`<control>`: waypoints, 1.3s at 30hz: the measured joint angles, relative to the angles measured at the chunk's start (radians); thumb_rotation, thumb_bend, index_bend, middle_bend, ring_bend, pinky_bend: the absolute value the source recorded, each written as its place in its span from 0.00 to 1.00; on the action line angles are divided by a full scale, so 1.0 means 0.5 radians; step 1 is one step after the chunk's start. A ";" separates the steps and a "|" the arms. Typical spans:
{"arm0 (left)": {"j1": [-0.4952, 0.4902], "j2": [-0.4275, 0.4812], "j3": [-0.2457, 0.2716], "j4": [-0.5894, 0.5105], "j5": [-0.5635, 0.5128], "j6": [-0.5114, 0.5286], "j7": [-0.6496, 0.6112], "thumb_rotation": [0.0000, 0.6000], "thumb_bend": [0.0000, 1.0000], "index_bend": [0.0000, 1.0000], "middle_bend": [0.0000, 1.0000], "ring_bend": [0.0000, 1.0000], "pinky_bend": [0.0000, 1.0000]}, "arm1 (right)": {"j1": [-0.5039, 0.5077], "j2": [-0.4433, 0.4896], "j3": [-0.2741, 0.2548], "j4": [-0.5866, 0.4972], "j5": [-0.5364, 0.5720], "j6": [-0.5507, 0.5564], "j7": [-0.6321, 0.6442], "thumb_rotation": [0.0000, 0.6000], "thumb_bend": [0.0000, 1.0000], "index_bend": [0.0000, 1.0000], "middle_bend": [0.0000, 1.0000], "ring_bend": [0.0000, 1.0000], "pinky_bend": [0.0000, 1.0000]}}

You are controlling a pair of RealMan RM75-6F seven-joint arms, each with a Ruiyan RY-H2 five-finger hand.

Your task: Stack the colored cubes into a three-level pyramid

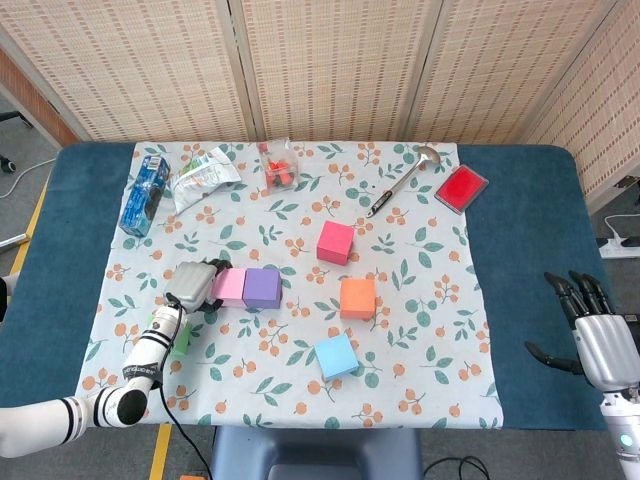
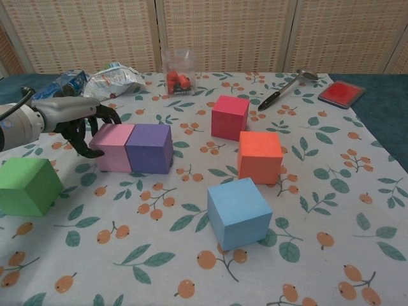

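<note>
Matt foam-like pink cube (image 2: 113,147), printed cloth tablecloth (image 1: 420,330), shiny metal spoon (image 1: 402,180), crinkled glossy packet (image 1: 204,172)

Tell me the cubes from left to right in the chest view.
green cube → pink cube → purple cube → blue cube → orange cube. The red cube overlaps the blue one's span, so I left it out.

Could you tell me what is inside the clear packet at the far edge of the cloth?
The clear packet holds small red pieces near its bottom. What they are is too small to tell, and its back side is hidden.
</note>
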 measured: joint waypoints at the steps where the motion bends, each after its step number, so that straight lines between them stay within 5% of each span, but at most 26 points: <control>1: -0.002 -0.002 0.001 0.001 -0.001 -0.001 0.001 1.00 0.35 0.29 0.36 0.36 0.42 | 0.000 0.000 0.000 0.001 0.001 -0.001 0.001 0.82 0.05 0.00 0.13 0.03 0.05; 22: -0.027 -0.019 0.014 0.009 -0.048 -0.012 0.026 1.00 0.34 0.20 0.29 0.34 0.43 | 0.000 -0.005 0.002 0.026 0.011 -0.010 0.030 0.82 0.05 0.00 0.13 0.04 0.04; 39: -0.038 0.015 0.036 -0.039 -0.082 -0.030 0.036 1.00 0.35 0.06 0.15 0.11 0.39 | -0.006 -0.001 -0.001 0.026 0.006 -0.004 0.050 0.82 0.05 0.00 0.13 0.02 0.00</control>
